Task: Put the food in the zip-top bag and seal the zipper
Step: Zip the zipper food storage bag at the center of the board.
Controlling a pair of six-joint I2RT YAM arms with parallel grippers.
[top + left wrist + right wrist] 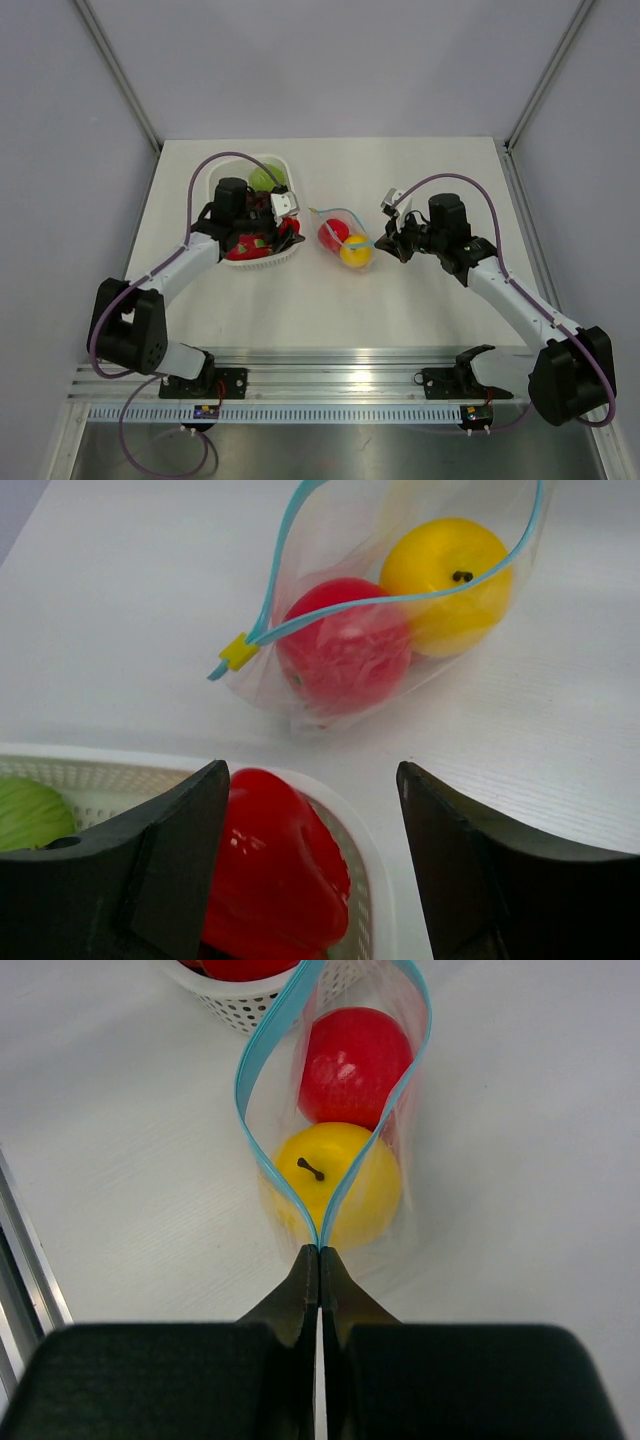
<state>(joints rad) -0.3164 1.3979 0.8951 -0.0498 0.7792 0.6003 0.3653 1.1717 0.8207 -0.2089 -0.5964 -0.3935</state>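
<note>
The zip-top bag lies on the table with its mouth gaping; inside are a red fruit and a yellow fruit. My right gripper is shut on the blue-teal zipper at the bag's end nearest it, in front of the yellow fruit and red fruit. My left gripper is open and empty, hovering over the right rim of the white basket, above a red pepper. In the left wrist view the zipper's yellow slider sits at the bag's near end.
The white slotted basket stands left of the bag and holds the red pepper, a green fruit and other pieces hidden under my left arm. Metal frame posts rise at the table's far corners; a rail runs along the near edge.
</note>
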